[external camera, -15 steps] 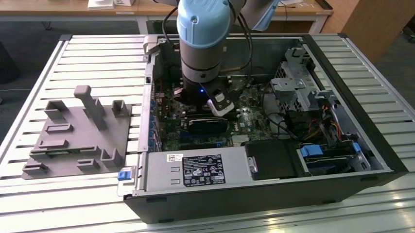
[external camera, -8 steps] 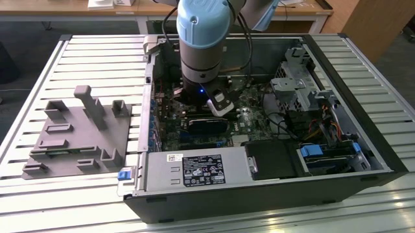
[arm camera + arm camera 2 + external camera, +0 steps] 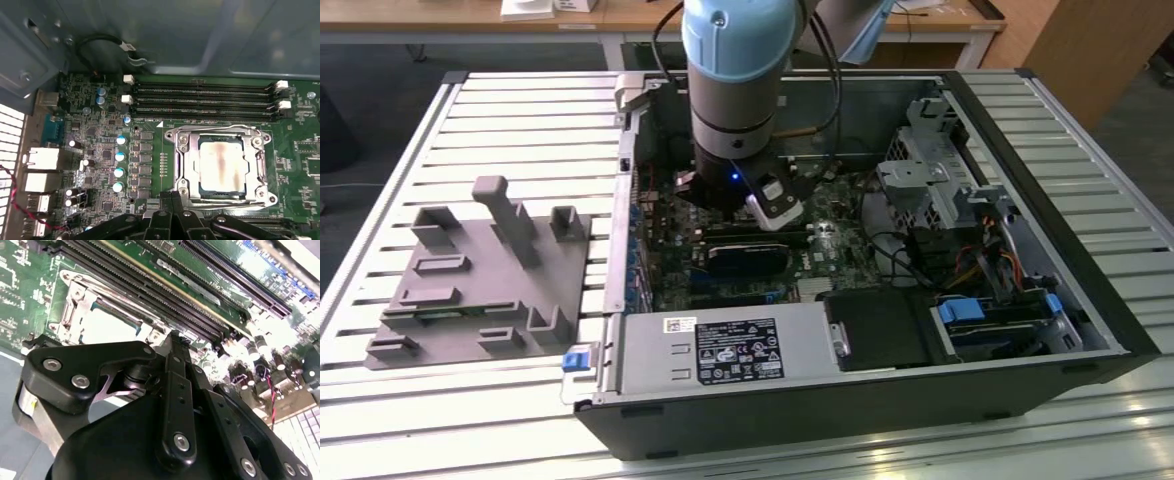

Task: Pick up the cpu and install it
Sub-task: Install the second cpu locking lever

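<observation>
The cpu (image 3: 221, 167), a pale silvery square with a brownish smear on top, lies flat inside the motherboard socket's metal frame (image 3: 182, 150). The second wrist view shows the same cpu (image 3: 107, 326) as a bright square inside the frame. My gripper (image 3: 172, 196) hovers just beside the socket's edge, above the board, its two black fingers pressed together with nothing between them. The second wrist view has the gripper (image 3: 175, 340) tip close to a corner of the socket. In the exterior view my gripper (image 3: 774, 215) is down inside the open computer case (image 3: 1067, 300).
Memory slots (image 3: 205, 97) run along one side of the socket. Capacitors (image 3: 120, 155) and rear ports (image 3: 42, 160) stand nearby. A grey plastic fixture (image 3: 480, 270) with upright posts sits on the slatted table at the exterior view's left. A power supply (image 3: 720, 350) fills the case's near side.
</observation>
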{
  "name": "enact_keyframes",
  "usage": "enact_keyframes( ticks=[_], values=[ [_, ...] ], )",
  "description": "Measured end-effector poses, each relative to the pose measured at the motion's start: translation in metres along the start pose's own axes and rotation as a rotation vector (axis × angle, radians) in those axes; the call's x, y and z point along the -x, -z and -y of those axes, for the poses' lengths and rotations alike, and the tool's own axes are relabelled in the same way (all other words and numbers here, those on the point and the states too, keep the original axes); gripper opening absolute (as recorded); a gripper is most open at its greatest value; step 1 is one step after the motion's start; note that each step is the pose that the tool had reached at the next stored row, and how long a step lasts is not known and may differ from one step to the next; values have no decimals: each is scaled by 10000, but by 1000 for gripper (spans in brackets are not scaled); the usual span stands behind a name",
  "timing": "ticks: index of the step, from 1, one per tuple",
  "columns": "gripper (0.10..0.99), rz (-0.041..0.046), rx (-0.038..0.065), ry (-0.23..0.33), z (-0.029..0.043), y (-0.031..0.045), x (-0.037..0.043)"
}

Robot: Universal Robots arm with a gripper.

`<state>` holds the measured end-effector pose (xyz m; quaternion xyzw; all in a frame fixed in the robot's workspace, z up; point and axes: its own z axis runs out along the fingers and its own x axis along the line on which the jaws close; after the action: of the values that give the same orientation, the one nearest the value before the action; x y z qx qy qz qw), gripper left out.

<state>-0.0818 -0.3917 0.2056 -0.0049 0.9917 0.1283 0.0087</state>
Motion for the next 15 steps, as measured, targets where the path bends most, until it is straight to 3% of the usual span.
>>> enact_keyframes(
  ticks=[7, 15],
  values=[
    [106, 0, 11, 0, -25, 95, 2],
    [106, 2, 126, -2, -59, 220, 4]
  ],
)
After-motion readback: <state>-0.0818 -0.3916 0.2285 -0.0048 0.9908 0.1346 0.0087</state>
